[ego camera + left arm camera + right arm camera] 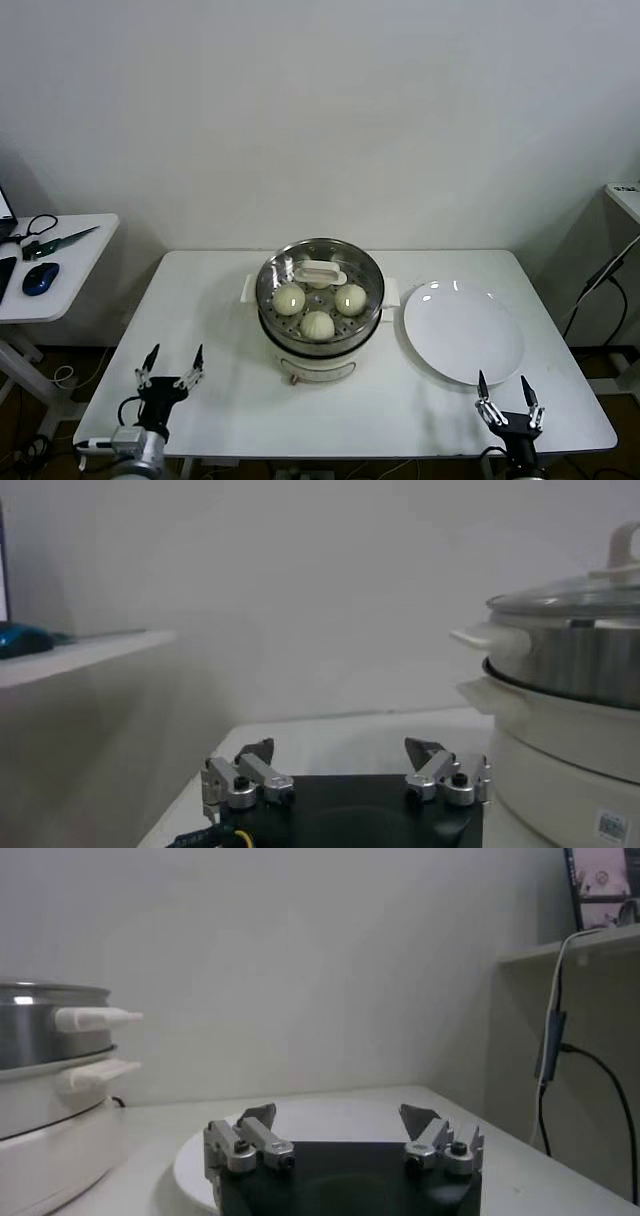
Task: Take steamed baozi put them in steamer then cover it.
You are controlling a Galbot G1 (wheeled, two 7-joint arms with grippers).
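Observation:
The steamer [300,352] stands at the middle of the table, a shiny steel pot on a cream base. A glass lid with a white handle [320,271] covers it. Through the glass I see several cream-white baozi, among them one on the left [289,298], one on the right [350,298] and one in front [317,324]. My left gripper [177,350] is open and empty near the front left edge, with the steamer [570,660] beside it. My right gripper [502,380] is open and empty at the front right. In the wrist views both the left gripper [338,748] and the right gripper [338,1113] hold nothing.
An empty white plate [462,332] lies right of the steamer, just ahead of my right gripper. A side table at the far left holds a blue mouse [40,278] and cables. A shelf [625,195] with a hanging cable stands at the far right.

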